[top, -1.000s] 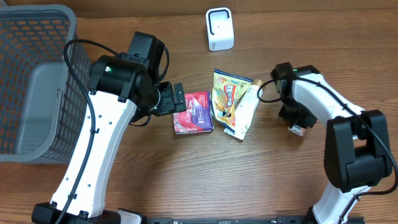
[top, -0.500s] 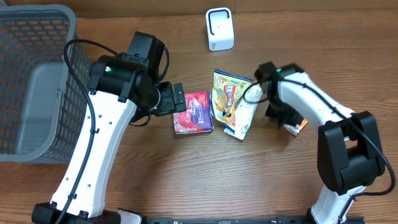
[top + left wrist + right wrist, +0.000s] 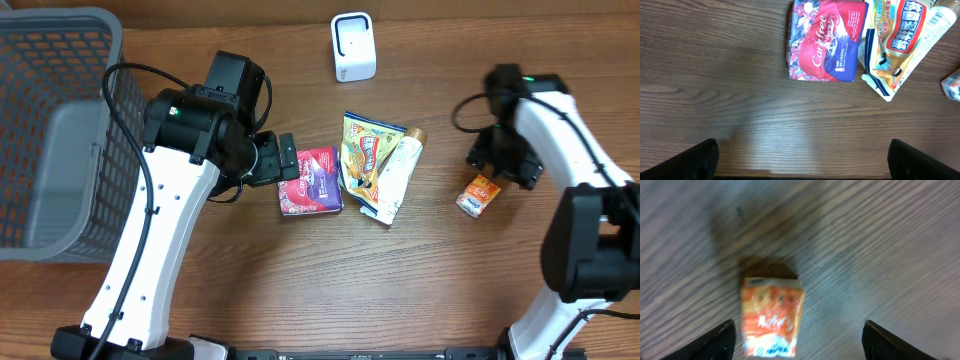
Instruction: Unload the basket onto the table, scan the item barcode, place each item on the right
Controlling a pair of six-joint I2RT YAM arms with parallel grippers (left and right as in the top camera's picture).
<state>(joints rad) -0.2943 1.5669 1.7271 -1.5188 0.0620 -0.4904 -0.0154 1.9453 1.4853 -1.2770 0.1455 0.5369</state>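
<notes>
From overhead, the small orange packet [image 3: 479, 194] lies flat on the table [image 3: 430, 290], well right of the yellow bag [image 3: 368, 150] and far from the white scanner [image 3: 353, 47]. The left wrist view shows my left gripper [image 3: 802, 162] spread wide over bare wood, with the red pouch [image 3: 825, 40] ahead. The right wrist view shows the packet's pale lower edge, though it is probably too blurred to show any barcode. My right gripper [image 3: 799, 341] gapes empty above it. A second ago those jaws were nearly closed over it

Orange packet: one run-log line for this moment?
orange packet: flat on table, ungripped | right pincer: open above it | left pincer: open, empty
</notes>
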